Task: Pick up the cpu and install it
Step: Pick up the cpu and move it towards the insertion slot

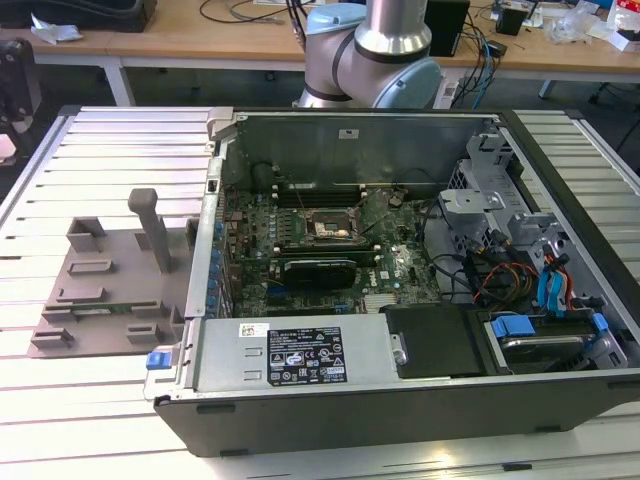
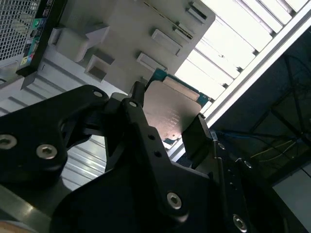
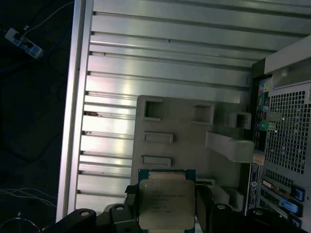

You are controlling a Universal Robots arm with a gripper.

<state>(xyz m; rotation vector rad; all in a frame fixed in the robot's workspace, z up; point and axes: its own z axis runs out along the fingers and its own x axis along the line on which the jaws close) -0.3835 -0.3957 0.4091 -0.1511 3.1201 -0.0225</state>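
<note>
The cpu (image 3: 166, 196), a flat square chip with a silvery top and a thin green rim, sits clamped between the two black fingers of my gripper (image 3: 166, 213) in both wrist views. The gripper (image 2: 167, 119) is shut on the cpu (image 2: 170, 109), one finger (image 2: 137, 99) on each opposite edge. It hangs well above the grey fixture plate (image 3: 184, 141) and the slatted table. In the exterior view the motherboard's dark cpu socket (image 1: 328, 228) lies open inside the computer case (image 1: 300, 350). The arm (image 1: 370, 55) rises behind the case.
The grey fixture plate (image 1: 110, 290) with an upright post (image 1: 152, 228) lies at the exterior view's left of the case. Drive cages and cables (image 1: 520, 270) crowd the case's right side. A heatsink block (image 1: 320, 268) sits just in front of the socket. The case's rear grille (image 3: 286, 141) borders the plate.
</note>
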